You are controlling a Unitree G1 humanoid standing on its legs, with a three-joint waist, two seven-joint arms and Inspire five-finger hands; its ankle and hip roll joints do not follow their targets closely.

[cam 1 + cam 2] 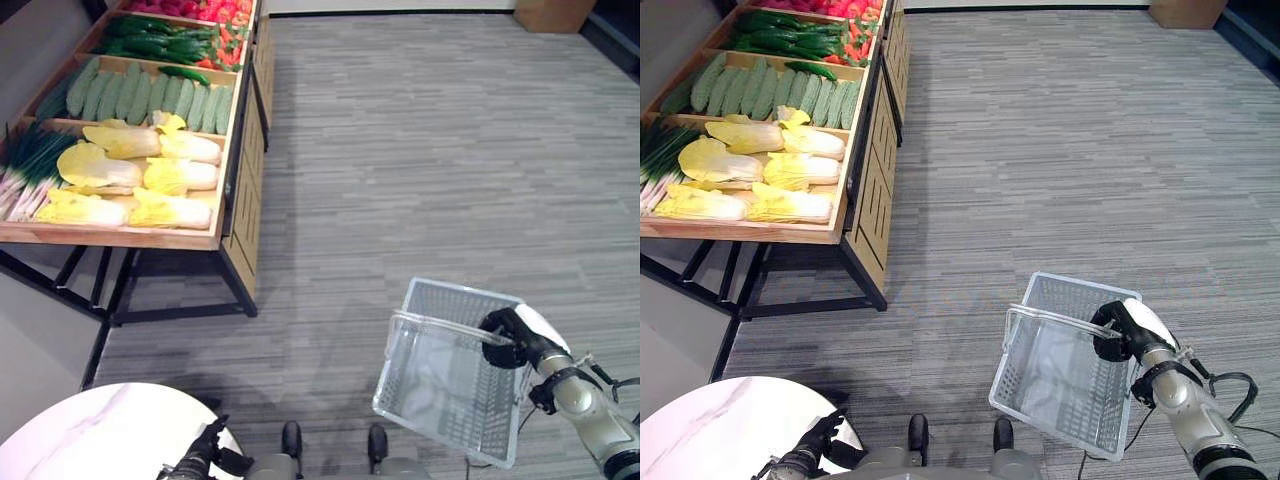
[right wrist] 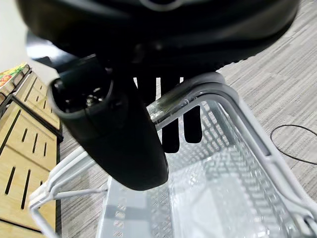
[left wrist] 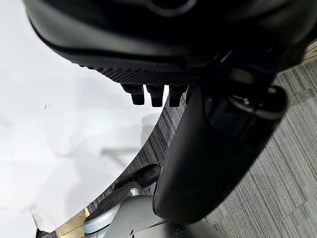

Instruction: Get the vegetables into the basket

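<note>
A: Where are the vegetables (image 1: 140,170) lying?
B: They are sitting in the wooden stand (image 1: 150,238), well apart from the basket (image 1: 1060,380).
A: Basket status?
B: It is hanging over the floor (image 1: 420,150); the right robot hand (image 1: 1118,330) is curling round its handle (image 1: 440,325).
A: Left robot hand (image 1: 200,455)?
B: It is hanging relaxed by the white round tabletop (image 1: 90,435), grasping nothing.

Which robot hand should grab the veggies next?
Probably the left hand: it holds nothing and hangs by the white table, on the vegetable stand's side. The right hand is busy holding the basket by its handle.
</note>
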